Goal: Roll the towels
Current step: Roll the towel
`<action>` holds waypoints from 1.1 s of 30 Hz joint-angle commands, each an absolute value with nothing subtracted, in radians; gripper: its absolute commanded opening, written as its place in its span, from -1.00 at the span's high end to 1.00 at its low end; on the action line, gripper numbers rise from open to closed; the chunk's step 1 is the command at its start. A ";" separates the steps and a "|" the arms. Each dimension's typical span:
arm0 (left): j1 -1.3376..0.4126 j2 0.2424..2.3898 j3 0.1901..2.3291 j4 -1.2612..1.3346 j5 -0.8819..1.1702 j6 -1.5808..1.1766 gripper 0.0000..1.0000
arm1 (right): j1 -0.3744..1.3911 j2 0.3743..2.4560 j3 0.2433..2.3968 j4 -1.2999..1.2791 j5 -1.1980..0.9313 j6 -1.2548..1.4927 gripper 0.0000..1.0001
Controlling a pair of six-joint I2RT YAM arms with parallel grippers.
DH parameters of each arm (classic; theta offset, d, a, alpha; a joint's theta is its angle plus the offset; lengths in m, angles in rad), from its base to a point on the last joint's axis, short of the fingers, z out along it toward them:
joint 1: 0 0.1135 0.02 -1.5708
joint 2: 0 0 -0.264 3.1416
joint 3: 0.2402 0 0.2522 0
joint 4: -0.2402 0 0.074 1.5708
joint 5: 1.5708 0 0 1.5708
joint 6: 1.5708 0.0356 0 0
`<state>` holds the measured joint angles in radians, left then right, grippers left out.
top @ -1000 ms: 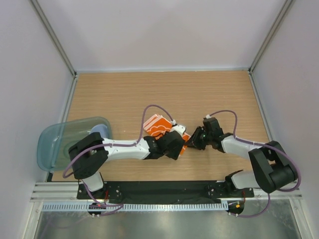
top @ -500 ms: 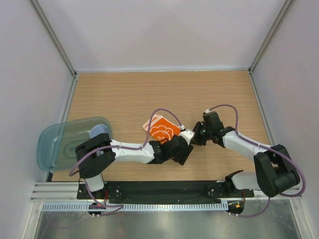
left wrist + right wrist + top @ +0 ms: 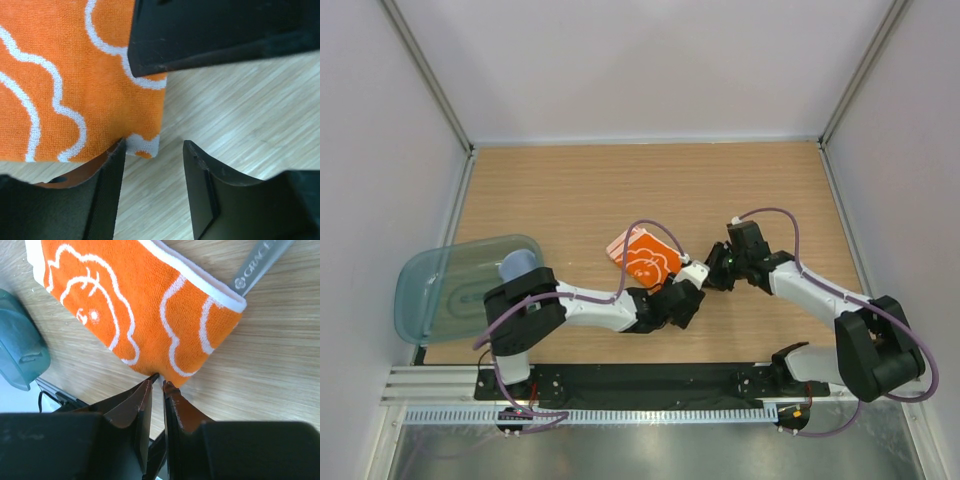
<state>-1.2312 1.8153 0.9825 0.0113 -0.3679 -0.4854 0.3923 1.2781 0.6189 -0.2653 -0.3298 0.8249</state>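
I see a bare wood table point(image 3: 570, 190) and white walls point(image 3: 640, 70). My right gripper point(image 3: 157, 382) pinches the orange towel point(image 3: 130, 315) by its corner, and my left gripper point(image 3: 153, 145) gapes beside it.

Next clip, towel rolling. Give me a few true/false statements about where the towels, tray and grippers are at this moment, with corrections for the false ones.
1. The orange towel lies on the wooden table, outside the tray. True.
2. The left gripper is clamped on that towel. False: its jaws stand open over bare wood, with the towel's corner beside one finger.
3. The right gripper is closed on a corner of the orange towel. True.
4. The tray holds nothing. False: a pale blue towel sits in it.
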 commanded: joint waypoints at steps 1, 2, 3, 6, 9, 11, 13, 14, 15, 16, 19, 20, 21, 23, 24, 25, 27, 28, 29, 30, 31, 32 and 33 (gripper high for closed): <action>-1.233 1.842 1.006 0.026 -0.443 -0.486 -0.01 | 0.397 1.246 0.655 -0.275 -0.373 0.830 0.55; -1.233 1.850 1.006 0.026 -0.445 -0.486 0.04 | 0.397 1.244 0.657 -0.273 -0.377 0.833 0.55; -1.233 1.853 1.006 0.026 -0.446 -0.485 0.17 | 0.397 1.244 0.658 -0.270 -0.393 0.834 0.55; -1.233 1.855 0.996 0.031 -0.475 -0.494 0.56 | 0.396 1.252 0.664 -0.272 -0.419 0.833 0.55; -1.233 1.855 0.992 0.032 -0.492 -0.488 0.84 | 0.397 1.252 0.664 -0.278 -0.425 0.831 0.55; -1.233 1.856 0.997 0.023 -0.482 -0.485 0.99 | 0.396 1.249 0.669 -0.287 -0.419 0.825 0.54; -1.233 1.844 0.999 0.018 -0.459 -0.485 0.99 | 0.396 1.244 0.679 -0.310 -0.397 0.802 0.53; -1.233 1.838 1.000 0.015 -0.450 -0.485 0.99 | 0.396 1.240 0.689 -0.342 -0.361 0.795 0.49; -1.233 1.830 1.003 0.008 -0.431 -0.489 1.00 | 0.396 1.236 0.713 -0.365 -0.335 0.781 0.46; -1.233 1.813 1.009 0.003 -0.423 -0.491 1.00 | 0.396 1.232 0.728 -0.391 -0.304 0.756 0.41; -1.232 1.778 1.069 -0.099 -0.382 -0.524 0.99 | 0.387 1.203 0.788 -0.495 -0.146 0.729 0.10; -1.229 1.772 1.109 -0.142 -0.359 -0.540 0.99 | 0.385 1.192 0.799 -0.532 -0.082 0.724 0.05; -1.218 1.769 1.127 -0.164 -0.300 -0.584 0.99 | 0.382 1.163 0.820 -0.549 -0.046 0.719 0.03; -1.204 1.753 1.164 -0.192 -0.230 -0.630 0.99 | 0.380 1.137 0.856 -0.595 0.050 0.709 0.00; -1.192 1.749 1.169 -0.192 -0.203 -0.681 0.99 | 0.379 1.111 0.867 -0.610 0.070 0.706 -0.02; -1.186 1.743 1.175 -0.190 -0.148 -0.702 0.99 | 0.380 1.100 0.876 -0.630 0.083 0.704 -0.03; -1.166 1.735 1.189 -0.209 -0.111 -0.764 0.99 | 0.380 1.079 0.893 -0.647 0.101 0.700 -0.05; -1.135 1.733 1.187 -0.216 -0.056 -0.841 1.00 | 0.380 1.075 0.896 -0.659 0.101 0.698 -0.07; -1.115 1.730 1.181 -0.210 -0.016 -0.880 0.99 | 0.380 1.074 0.888 -0.663 0.097 0.698 -0.07; -1.099 1.727 1.154 -0.193 0.030 -0.914 1.00 | 0.380 1.074 0.884 -0.663 0.080 0.699 -0.07; -1.085 1.726 1.135 -0.172 0.061 -0.945 0.99 | 0.380 1.078 0.873 -0.655 0.068 0.701 -0.07; -1.062 1.721 1.125 -0.144 0.098 -0.980 1.00 | 0.380 1.083 0.853 -0.649 0.054 0.704 -0.08; -1.055 1.715 1.108 -0.143 0.100 -0.991 1.00 | 0.382 1.088 0.844 -0.644 0.039 0.710 -0.08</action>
<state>-1.0939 1.7561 1.1473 -0.1532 -0.0360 -0.8444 0.3828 1.0786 0.8635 -0.6209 0.0364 0.7143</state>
